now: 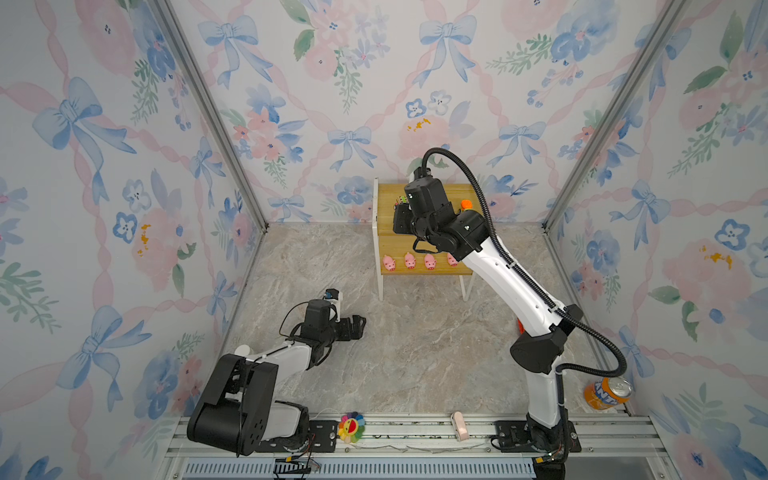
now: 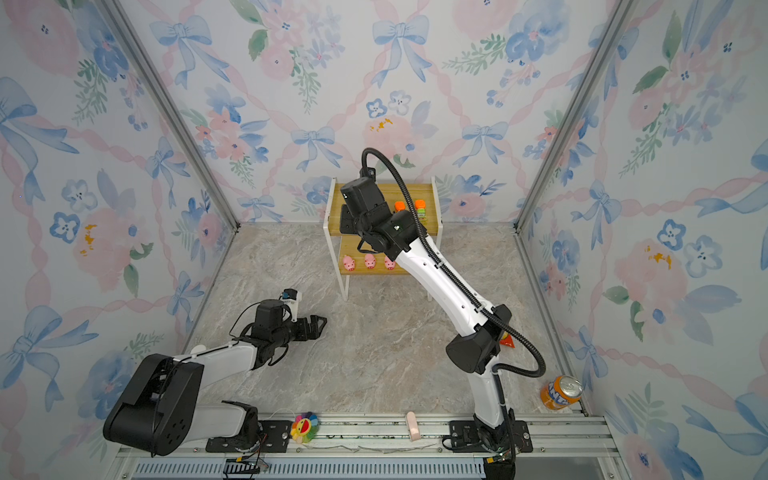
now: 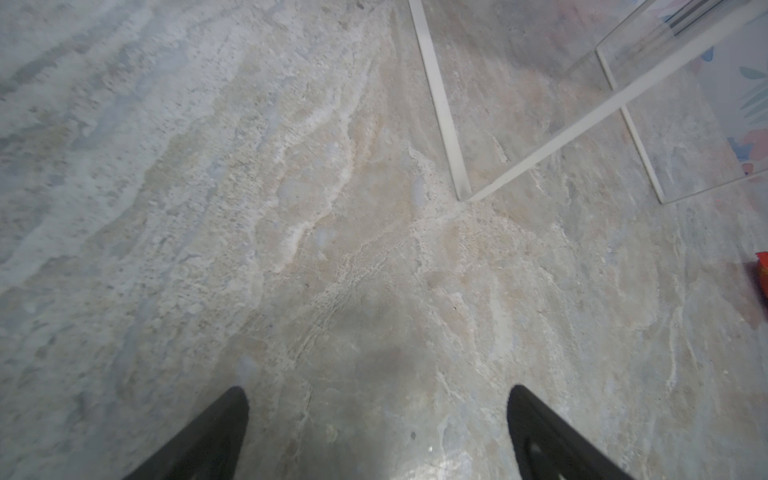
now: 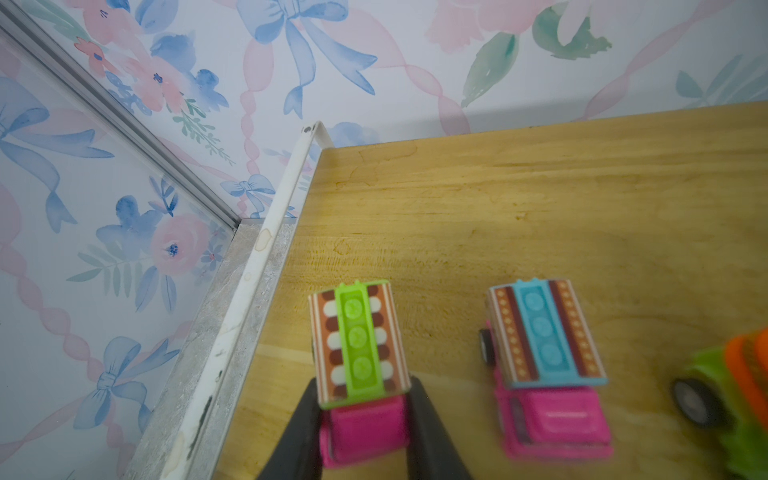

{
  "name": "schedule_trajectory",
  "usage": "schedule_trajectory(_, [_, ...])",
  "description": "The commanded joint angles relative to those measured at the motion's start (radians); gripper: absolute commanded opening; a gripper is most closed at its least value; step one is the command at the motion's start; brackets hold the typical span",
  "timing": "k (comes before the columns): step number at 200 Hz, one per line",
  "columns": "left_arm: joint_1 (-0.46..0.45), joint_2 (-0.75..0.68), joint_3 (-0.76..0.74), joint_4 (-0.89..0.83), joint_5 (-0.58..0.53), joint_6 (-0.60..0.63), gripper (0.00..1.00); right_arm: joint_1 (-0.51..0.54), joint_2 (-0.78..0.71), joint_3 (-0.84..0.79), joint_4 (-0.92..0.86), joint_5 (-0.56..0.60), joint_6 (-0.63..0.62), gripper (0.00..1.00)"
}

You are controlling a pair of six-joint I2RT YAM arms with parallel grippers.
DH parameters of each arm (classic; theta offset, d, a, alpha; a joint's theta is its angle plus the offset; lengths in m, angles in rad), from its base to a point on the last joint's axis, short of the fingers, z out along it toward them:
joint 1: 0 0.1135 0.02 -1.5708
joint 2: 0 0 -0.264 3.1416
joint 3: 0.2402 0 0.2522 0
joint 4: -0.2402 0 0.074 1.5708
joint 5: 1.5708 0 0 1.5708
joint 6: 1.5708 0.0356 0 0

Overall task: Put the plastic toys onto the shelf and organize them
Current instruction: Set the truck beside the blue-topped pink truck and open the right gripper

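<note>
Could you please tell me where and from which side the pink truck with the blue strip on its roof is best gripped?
I would take the blue-strip truck by the flat sides of its pink cab, coming from above, just as the right claw grips the green-strip truck. It stands upright with a gap on each side, tighter toward the green-and-orange truck.

shelf [image 1: 380, 286] | upper tier [image 4: 498, 208]: trucks [image 4: 544, 332] | lower tier [image 1: 399, 247]: four pigs [image 1: 410, 261]

Pigs [image 1: 409, 261] on shelf's [image 1: 386, 195] lwr tier, trucks [image 4: 544, 332] up top.
</note>
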Motion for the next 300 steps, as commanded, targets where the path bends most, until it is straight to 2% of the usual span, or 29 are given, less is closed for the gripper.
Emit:
schedule_trajectory(1, [-0.008, -0.003, -0.007, 0.013, 0.013, 0.018, 0.98, 0.019, 0.033, 0.043, -0.021, 0.042, -0.001, 0.16])
schedule_trajectory(49, [-0.008, -0.001, -0.006, 0.015, 0.013, 0.018, 0.98, 0.055, 0.063, 0.087, -0.027, 0.131, -0.038, 0.16])
schedule_trajectory(114, [-0.008, -0.001, -0.006, 0.015, 0.014, 0.018, 0.98, 0.063, 0.065, 0.088, -0.031, 0.175, -0.042, 0.17])
schedule_trajectory(154, [-0.008, 0.002, -0.005, 0.014, 0.013, 0.018, 0.98, 0.062, 0.069, 0.089, -0.036, 0.182, -0.041, 0.2])
schedule_trajectory(255, [-0.007, 0.002, -0.004, 0.014, 0.009, 0.017, 0.98, 0.052, 0.086, 0.09, -0.028, 0.171, -0.042, 0.21])
schedule_trajectory(300, [-0.007, 0.003, -0.005, 0.015, 0.01, 0.016, 0.98, 0.046, 0.09, 0.089, -0.024, 0.169, -0.046, 0.27])
